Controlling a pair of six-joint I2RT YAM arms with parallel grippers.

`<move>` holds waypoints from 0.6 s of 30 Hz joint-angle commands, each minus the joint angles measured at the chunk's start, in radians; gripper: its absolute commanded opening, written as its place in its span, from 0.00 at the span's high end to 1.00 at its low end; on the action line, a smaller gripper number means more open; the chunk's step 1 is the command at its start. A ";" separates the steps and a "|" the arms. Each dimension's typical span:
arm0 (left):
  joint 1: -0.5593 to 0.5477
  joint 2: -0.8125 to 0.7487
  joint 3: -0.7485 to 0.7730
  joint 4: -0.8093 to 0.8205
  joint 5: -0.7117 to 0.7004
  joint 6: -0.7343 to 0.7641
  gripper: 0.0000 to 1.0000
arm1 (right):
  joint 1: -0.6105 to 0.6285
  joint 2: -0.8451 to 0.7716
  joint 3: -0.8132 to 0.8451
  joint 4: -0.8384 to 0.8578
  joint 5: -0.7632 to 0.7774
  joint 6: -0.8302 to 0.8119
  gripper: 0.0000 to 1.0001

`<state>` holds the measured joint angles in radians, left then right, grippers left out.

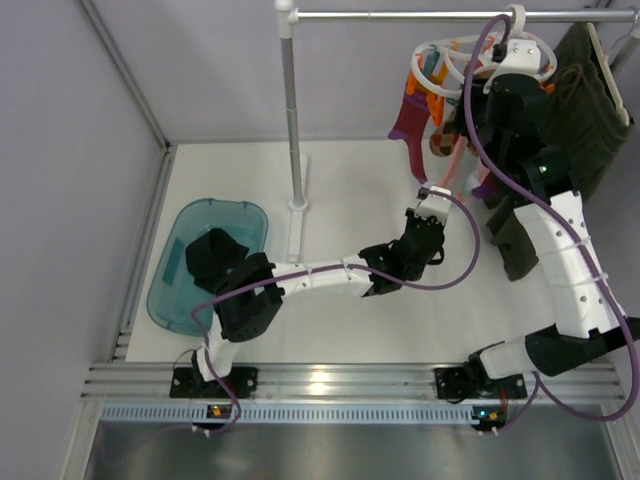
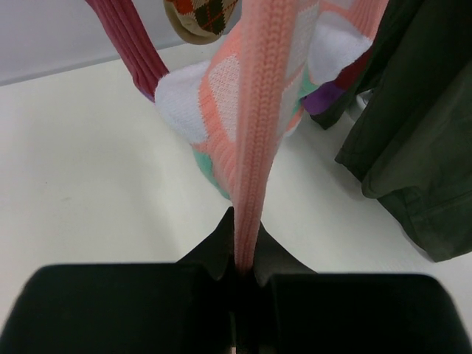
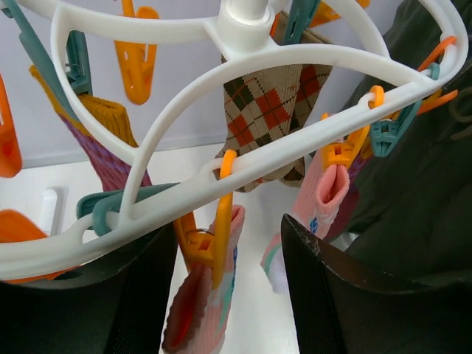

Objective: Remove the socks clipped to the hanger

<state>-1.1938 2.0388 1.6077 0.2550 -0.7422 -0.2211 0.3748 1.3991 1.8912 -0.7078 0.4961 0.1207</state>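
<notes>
Left gripper [image 2: 243, 247] is clamped tight on the lower end of a pink-and-white sock [image 2: 258, 110], which runs taut up toward the hanger [image 3: 243, 59] at the far right, hooked on a rail [image 1: 420, 14]. Right gripper [image 3: 228, 251] is up at the hanger's ring, jaws apart and holding nothing, with an orange clothespin [image 3: 217, 214] hanging between them. An argyle sock [image 3: 265, 110] and a maroon sock [image 2: 129, 37] hang clipped too, with a dark olive garment [image 2: 413, 110] just right of them. A black sock [image 1: 215, 255] lies in the teal basin [image 1: 172, 300] at the near left.
</notes>
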 commanded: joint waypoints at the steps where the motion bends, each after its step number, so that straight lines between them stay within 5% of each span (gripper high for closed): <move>1: -0.015 -0.040 -0.003 0.029 -0.016 0.003 1.00 | -0.010 0.018 0.049 0.065 0.064 -0.032 0.45; 18: -0.018 -0.023 0.026 0.029 0.010 0.006 1.00 | 0.004 0.052 -0.010 0.183 0.104 -0.059 0.57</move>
<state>-1.2022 2.0388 1.6081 0.2615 -0.7376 -0.2211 0.3786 1.4574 1.8889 -0.6216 0.5663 0.0738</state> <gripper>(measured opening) 0.028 0.430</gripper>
